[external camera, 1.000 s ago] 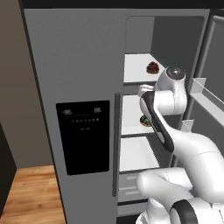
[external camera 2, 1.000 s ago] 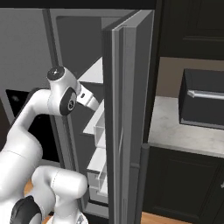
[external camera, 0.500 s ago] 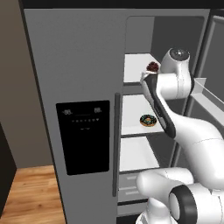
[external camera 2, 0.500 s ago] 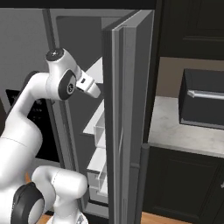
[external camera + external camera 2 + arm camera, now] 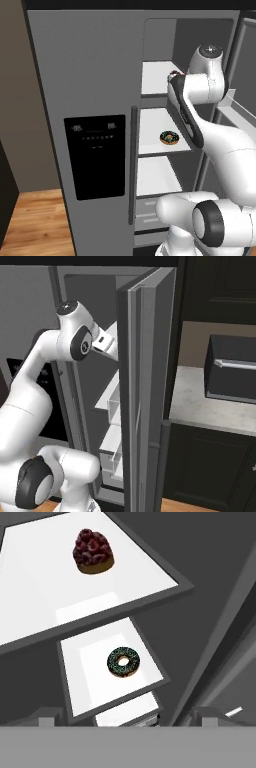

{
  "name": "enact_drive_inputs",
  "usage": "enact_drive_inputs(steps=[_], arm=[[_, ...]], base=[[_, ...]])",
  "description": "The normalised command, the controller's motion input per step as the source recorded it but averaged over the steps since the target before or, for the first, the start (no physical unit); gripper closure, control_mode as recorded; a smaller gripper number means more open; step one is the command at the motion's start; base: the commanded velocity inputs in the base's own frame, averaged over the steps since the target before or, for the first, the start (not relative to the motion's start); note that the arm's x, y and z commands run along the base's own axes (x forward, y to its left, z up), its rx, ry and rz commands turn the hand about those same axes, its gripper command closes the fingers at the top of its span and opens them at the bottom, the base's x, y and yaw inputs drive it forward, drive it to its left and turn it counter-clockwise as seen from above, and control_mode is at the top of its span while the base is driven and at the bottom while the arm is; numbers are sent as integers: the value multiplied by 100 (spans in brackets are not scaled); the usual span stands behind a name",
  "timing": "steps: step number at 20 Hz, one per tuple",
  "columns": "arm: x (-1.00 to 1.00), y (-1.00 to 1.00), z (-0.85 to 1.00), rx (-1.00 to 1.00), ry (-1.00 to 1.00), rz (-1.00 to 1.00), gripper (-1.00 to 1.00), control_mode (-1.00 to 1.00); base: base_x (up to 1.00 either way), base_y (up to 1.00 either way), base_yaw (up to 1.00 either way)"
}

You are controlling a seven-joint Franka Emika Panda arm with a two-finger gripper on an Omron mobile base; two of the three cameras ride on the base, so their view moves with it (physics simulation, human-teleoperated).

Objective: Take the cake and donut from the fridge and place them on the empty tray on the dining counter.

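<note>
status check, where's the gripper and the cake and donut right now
Gripper open, empty, above the fridge shelves. Cake on upper shelf, donut on the shelf below, both untouched. Fridge door open, nothing blocking either.

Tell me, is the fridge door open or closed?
Open. The fridge has its right door swung wide, so the white shelves show, with the donut on one and the cake on the shelf above.

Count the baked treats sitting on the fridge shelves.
2. The cake sits on the upper shelf; the donut lies on the shelf below. Others may be hidden deeper inside.
</note>
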Motion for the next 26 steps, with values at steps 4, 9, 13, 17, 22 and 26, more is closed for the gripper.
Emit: enact_drive_inputs(steps=[4, 9, 13, 17, 22, 26], arm=[[18, -20, 0, 0, -10, 0, -100, -100], [37, 0, 1, 0, -8, 1, -100, -100], [24, 0, 7, -3, 0, 0, -100, -100], [17, 0, 4, -6, 0, 0, -100, -100], [17, -1, 0, -7, 0, 0, -100, -100], [23, -12, 0, -4, 0, 0, -100, -100]], base=[[0, 0, 0], [0, 0, 0], [0, 0, 0], [0, 0, 0], [0, 0, 0], [0, 0, 0]])
